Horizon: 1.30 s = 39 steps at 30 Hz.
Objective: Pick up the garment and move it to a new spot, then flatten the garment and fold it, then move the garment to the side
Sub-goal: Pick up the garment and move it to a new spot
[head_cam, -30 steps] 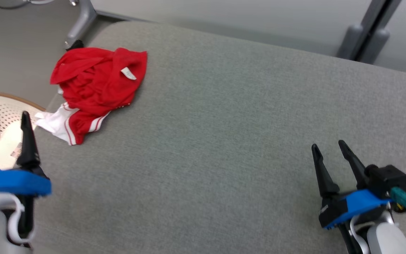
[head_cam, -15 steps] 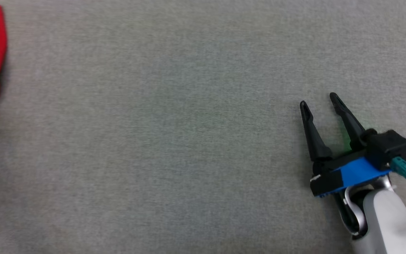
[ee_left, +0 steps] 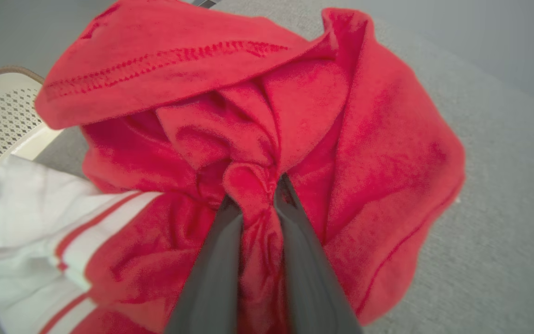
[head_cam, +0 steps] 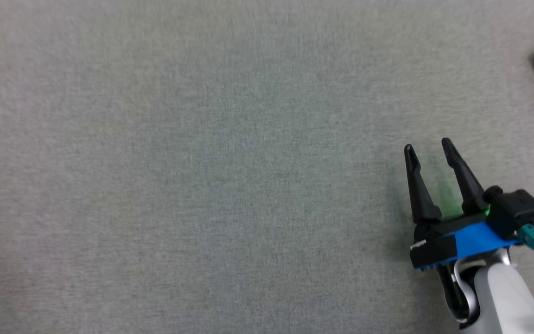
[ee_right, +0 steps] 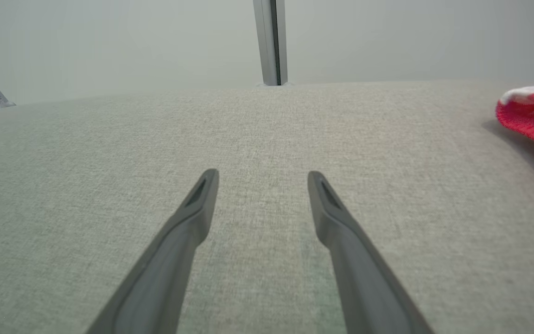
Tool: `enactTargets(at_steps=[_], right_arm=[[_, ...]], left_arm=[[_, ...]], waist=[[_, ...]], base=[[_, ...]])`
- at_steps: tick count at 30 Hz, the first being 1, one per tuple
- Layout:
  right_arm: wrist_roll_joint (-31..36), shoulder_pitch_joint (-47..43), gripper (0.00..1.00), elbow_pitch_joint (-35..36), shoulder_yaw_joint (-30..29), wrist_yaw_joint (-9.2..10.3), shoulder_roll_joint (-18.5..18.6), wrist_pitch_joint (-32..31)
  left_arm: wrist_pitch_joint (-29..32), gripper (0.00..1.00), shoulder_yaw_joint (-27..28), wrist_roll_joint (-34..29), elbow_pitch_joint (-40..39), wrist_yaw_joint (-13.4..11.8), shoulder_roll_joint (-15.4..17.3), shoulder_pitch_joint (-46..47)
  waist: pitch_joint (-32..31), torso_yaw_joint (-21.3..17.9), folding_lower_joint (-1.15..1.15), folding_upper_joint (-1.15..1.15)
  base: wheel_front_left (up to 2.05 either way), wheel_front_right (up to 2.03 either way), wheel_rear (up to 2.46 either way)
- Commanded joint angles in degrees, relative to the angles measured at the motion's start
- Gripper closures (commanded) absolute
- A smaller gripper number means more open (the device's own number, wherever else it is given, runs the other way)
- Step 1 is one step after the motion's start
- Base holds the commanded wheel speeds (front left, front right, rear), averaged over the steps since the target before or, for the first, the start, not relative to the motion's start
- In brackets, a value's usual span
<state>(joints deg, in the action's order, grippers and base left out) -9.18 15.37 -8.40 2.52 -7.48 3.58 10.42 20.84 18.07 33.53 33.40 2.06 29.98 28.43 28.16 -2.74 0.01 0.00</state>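
Since a second ago the left gripper point(ee_left: 255, 190) has closed on a fold of the red-and-white garment point(ee_left: 350, 120); right gripper point(head_cam: 427, 144) stands open and empty.

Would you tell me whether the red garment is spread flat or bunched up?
Bunched up: the red garment lies in crumpled folds, and the left gripper pinches a ridge of it.

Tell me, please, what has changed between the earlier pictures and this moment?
The left gripper, open and empty a second ago, is now shut on a fold of the red garment. The head camera has swung, so the garment's shift across that view is no proof of a move. Unchanged: the right gripper is open and empty over the grey surface.
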Motion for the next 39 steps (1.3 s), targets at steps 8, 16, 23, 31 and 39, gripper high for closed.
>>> enactTargets(at_steps=[8,16,23,31,39], right_arm=[[-0.18,-4.18,0.00,-2.15,-1.18,-0.03,-0.55,-0.05],[-0.08,-7.52,0.00,-3.68,0.94,-0.03,-0.63,-1.12],[-1.44,-8.62,0.00,-3.63,2.68,-0.02,-0.64,-1.92],[-2.24,-6.86,0.00,-2.83,3.85,-0.03,-0.69,-1.74],[-3.95,-4.42,0.00,-3.94,5.53,-0.02,-0.69,-0.66]], left_arm=[[1.41,1.00,-3.40,-2.28,-14.69,1.63,3.51,2.83],[9.11,1.00,-12.26,-1.49,-30.71,2.53,-0.23,7.70],[14.25,1.00,-20.99,-0.37,-40.49,3.10,-5.21,8.24],[13.95,1.00,-35.42,-1.88,-39.63,4.37,-12.74,1.73],[0.07,0.03,-44.86,-8.74,-21.41,4.56,-18.99,-2.85]], waist=[[-12.66,-1.42,-0.01,0.00],[-21.07,-3.49,-0.01,0.00],[-23.19,-6.98,-0.01,0.00],[-20.46,-9.97,-0.01,0.00],[-16.45,-11.77,-0.01,0.00]], base=[[0.00,0.00,0.00],[0.00,0.00,0.00],[0.00,0.00,0.00],[0.00,0.00,0.00],[0.00,0.00,0.00]])
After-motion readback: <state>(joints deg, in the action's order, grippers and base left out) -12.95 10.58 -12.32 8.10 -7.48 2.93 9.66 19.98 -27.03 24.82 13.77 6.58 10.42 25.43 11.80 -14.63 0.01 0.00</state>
